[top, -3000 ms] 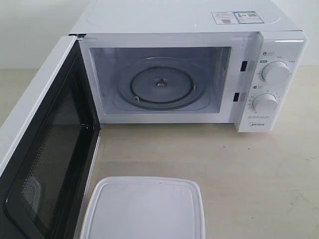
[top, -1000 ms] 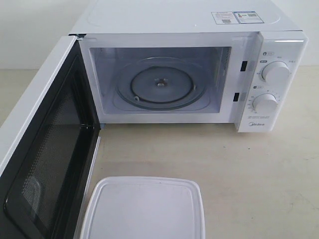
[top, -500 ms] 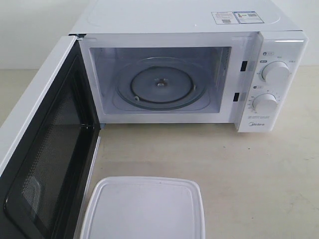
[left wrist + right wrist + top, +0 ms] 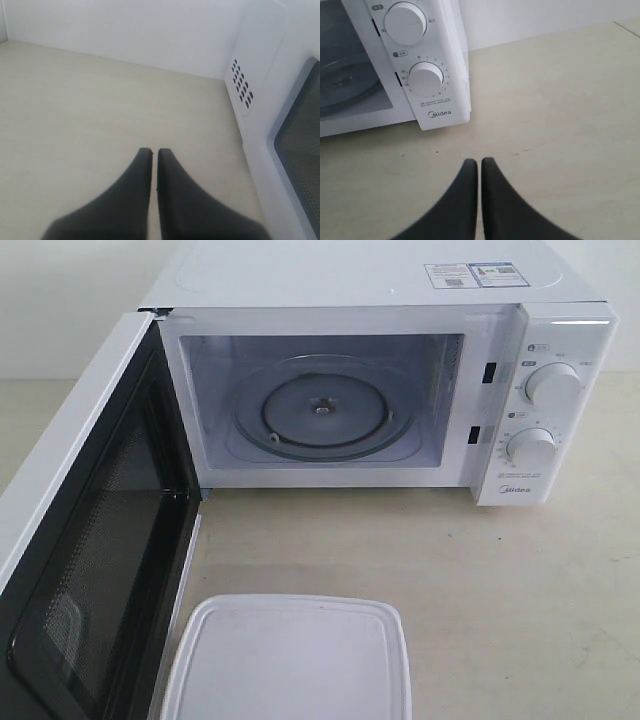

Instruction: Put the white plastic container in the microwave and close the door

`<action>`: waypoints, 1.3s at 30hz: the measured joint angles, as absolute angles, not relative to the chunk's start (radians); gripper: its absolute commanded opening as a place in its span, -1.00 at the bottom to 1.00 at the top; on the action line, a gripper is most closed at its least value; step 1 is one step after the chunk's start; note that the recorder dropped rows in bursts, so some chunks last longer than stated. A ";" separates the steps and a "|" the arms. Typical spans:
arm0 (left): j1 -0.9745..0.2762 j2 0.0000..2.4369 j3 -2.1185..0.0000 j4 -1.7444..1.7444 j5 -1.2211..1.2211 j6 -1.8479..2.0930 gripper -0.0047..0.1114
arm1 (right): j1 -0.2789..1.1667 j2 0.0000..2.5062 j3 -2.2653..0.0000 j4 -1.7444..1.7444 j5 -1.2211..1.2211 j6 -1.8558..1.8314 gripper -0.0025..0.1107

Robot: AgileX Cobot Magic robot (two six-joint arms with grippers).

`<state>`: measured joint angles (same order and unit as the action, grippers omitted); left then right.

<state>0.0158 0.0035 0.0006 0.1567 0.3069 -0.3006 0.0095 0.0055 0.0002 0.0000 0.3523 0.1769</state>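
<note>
The white plastic container sits lidded on the table at the near edge of the exterior view, in front of the microwave. Its cavity shows the bare glass turntable. The door is swung wide open to the left, mesh window facing inward. Neither gripper appears in the exterior view. My left gripper is shut with nothing in it, above bare table beside the door's outer face. My right gripper is shut and empty, hovering over the table in front of the microwave's dial panel.
The beige table stretches right of the container and in front of the microwave. A white wall backs the table. Vent holes mark the microwave's side near the left gripper.
</note>
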 measured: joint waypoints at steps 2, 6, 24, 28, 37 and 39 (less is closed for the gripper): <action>0.016 0.003 0.001 0.157 0.307 -0.301 -0.84 | 0.010 0.006 0.000 0.000 0.352 0.177 -0.96; 0.016 0.003 0.001 0.157 0.307 -0.301 -0.84 | 0.010 0.006 0.000 -0.015 0.352 0.172 -0.96; 0.016 0.003 0.001 0.157 0.307 -0.301 -0.84 | 0.010 0.004 0.000 -0.013 -0.307 0.221 -0.96; 0.016 0.003 0.001 0.157 0.307 -0.301 -0.84 | 0.010 0.004 0.000 -0.013 -0.445 0.222 -0.96; 0.016 0.003 0.001 0.157 0.307 -0.301 -0.84 | 0.010 0.075 -0.283 -0.064 -0.278 0.228 -0.96; 0.016 0.003 0.001 0.157 0.307 -0.301 -0.84 | 0.010 0.177 -0.423 -0.077 -0.117 0.228 -0.96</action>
<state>0.0158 0.0035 0.0006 0.1567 0.3069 -0.3006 0.0095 0.1772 -0.4229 -0.0773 -0.1172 0.2279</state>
